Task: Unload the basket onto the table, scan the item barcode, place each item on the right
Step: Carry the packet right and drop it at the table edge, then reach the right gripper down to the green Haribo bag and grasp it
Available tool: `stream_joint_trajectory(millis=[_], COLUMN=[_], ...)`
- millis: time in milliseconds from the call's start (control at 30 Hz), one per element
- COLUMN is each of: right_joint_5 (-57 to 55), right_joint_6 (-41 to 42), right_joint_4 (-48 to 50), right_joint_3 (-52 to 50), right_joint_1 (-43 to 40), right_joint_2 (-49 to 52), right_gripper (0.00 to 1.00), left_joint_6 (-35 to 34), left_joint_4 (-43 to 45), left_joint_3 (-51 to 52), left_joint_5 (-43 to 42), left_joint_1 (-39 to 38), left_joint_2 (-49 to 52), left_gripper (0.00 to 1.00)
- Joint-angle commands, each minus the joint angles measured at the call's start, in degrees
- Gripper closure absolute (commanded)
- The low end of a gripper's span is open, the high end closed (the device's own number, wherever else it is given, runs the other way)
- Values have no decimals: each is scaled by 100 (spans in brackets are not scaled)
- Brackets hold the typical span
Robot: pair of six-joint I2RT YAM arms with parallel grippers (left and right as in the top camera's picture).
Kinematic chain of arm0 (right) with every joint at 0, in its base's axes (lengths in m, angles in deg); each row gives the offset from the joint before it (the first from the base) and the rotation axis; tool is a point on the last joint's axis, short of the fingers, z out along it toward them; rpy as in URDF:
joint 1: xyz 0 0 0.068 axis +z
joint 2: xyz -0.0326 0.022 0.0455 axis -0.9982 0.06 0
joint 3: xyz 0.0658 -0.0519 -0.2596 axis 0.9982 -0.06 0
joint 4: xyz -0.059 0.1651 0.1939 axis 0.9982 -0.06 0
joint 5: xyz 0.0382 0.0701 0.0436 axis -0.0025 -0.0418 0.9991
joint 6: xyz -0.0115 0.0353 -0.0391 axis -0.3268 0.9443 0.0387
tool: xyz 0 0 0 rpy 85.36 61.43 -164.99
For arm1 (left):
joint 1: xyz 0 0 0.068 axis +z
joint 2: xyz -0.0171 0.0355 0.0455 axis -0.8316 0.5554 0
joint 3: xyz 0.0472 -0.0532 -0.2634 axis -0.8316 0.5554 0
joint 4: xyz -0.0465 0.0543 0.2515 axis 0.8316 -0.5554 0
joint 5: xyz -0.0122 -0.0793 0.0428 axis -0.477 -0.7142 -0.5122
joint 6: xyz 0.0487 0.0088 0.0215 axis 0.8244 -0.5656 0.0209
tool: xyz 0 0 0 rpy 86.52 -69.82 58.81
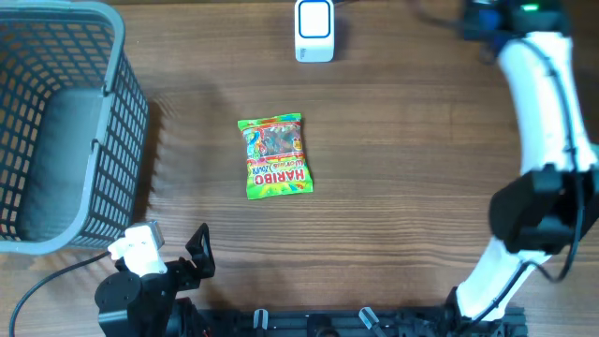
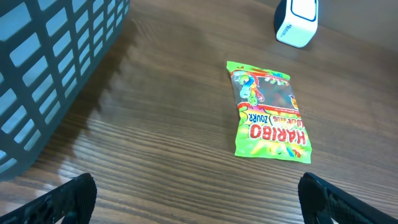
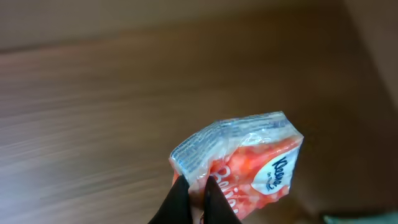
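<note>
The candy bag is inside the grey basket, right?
No. The candy bag lies flat on the wooden table, beside the grey basket, not inside it. The overhead view shows this.

Green Haribo bag (image 1: 273, 156), red lettering; grey lattice basket (image 1: 122, 140); white-blue scanner (image 1: 314, 30); red-and-clear pack (image 3: 239, 158), blurry, possibly tissues; brown woodgrain table (image 1: 421, 168).

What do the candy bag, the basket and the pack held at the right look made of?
Candy bag: glossy printed plastic film, going by its sheen and crimped ends. Basket: matte grey moulded plastic, an open lattice. Pack: thin, shiny, wrinkled plastic wrap; the soft bulge suggests tissues inside, unconfirmed.
</note>
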Motion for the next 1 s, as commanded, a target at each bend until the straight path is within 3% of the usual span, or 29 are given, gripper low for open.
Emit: stream_joint_trajectory(millis=[0,133,233,267,300,333,400,533,633,667,800,933,967], right_joint_5=[358,328,332,332,334,363,1176,4868,6063,6301,5733,2527,2413], right_joint_6=[365,363,365,339,328,352,378,800,715,350,-564,671,756], right_joint_4=[68,33,105,101,66,2,-144,-774,-1488,-1823,-1923,-1495,-1425], right_joint_3=[-39,-39,7,96,262,433,846,905,894,796,142,-219,-219], right_joint_1=[-839,-1340,-1499,-1508,-1495,-1467,-1329,-796,-164,258,1729,3279,3523], right_joint_2=[868,1714,1768,1687,1541,1379,894,-138,-153,-114,-63,304,481], right_gripper=[96,96,93,59,9,0,0,0,0,0,0,0,0], left_joint_6=[-52,-52,-52,-52,-52,-52,-52,-52,-50,-52,-52,-52,-52], left_joint_4=[20,20,20,20,20,20,20,20,20,20,20,20,20], left_joint_3=[4,4,4,4,4,4,4,4,4,4,4,4,4], left_joint_5=[-87,-87,-87,-87,-87,-87,-87,-87,-87,-87,-87,-87,-87], left_joint_1=[-42,-42,-42,-42,-42,-42,-42,-42,-42,-42,-42,-42,-42], left_joint_2=[-52,-52,-52,-52,-52,-52,-52,-52,-52,-52,-52,-52,-52], left_gripper=[0,0,0,0,0,0,0,0,0,0,0,0,0])
